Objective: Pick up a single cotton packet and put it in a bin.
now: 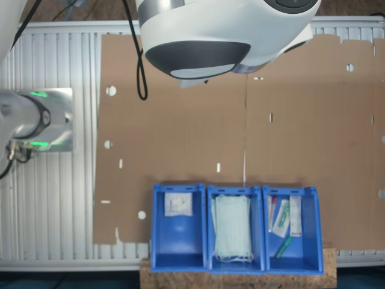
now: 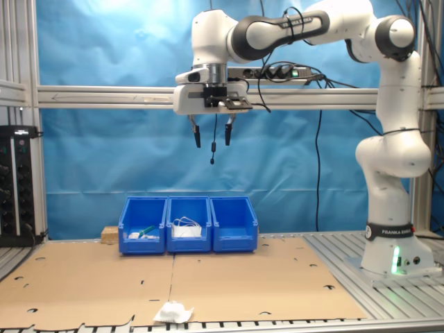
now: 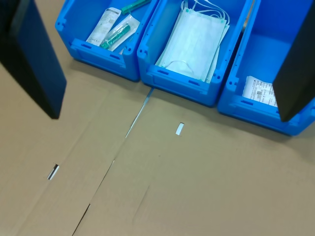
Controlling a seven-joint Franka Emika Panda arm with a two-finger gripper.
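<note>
The robot arm (image 2: pixel 388 139) is white and smooth, made of fat round parts with dark grey bands at the joints. Its round base (image 2: pixel 388 253) has a black ring and a small green light. Black cables (image 2: pixel 319 132) hang along it. The gripper (image 2: pixel 211 135) has a white flat body and two thin black fingers (image 2: pixel 197 132). A thin black cord (image 2: pixel 214 142) dangles behind them

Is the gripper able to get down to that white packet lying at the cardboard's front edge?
Probably yes: the gripper hangs open high above, and the white packet lies alone on bare cardboard, nothing covering it.
</note>
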